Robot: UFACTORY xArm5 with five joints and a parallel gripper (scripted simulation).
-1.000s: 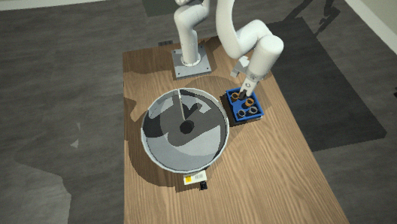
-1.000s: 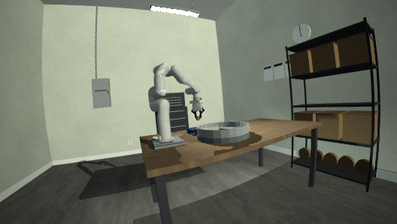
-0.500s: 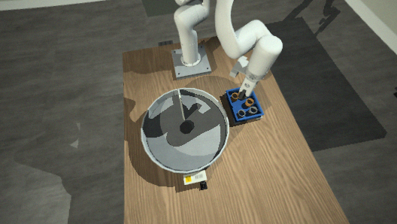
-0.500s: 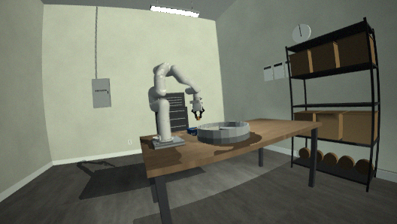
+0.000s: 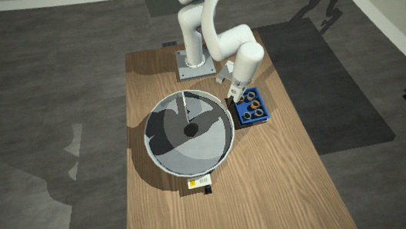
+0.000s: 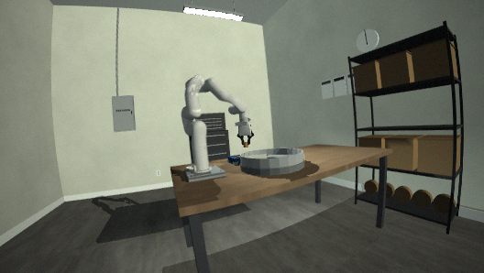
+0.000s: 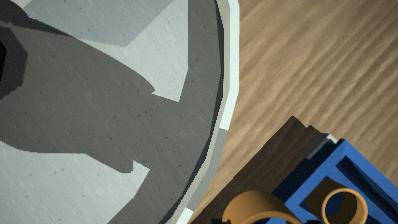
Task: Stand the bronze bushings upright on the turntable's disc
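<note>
- The gripper (image 6: pixel 246 139) hangs in the air above the gap between the crate (image 5: pixel 237 111) and the turntable's rim (image 5: pixel 231 122), raised well clear of the worktop (image 5: pixel 269 173).
- Its fingers are clamped on a bronze bushing (image 6: pixel 246 144); in the exterior view the bushing shows as a small orange piece between the dark fingers, and in the wrist view it (image 7: pixel 252 206) fills the bottom edge, just above the crate's near wall.
- The crate, blue and divided into cells, sits on the worktop just beside the turntable, on the side away from the barcode label (image 5: pixel 199 181).
- Inside the crate two more bronze bushings stand upright, one near the middle and one in the corner by the gripper.
- Three steel bushings share the crate: one (image 5: pixel 251 94) at the end nearer the arm's base plate (image 5: pixel 209 71), and two (image 5: pixel 247 115) (image 5: pixel 258 112) at the end farther from it.
- The turntable's disc (image 5: pixel 173 150) is grey, crossed by shadows, with the dark hub (image 5: pixel 191 130) at its centre; no bushing stands on the disc.
- The base plate sits on the worktop beyond the turntable, near the crate.
</note>
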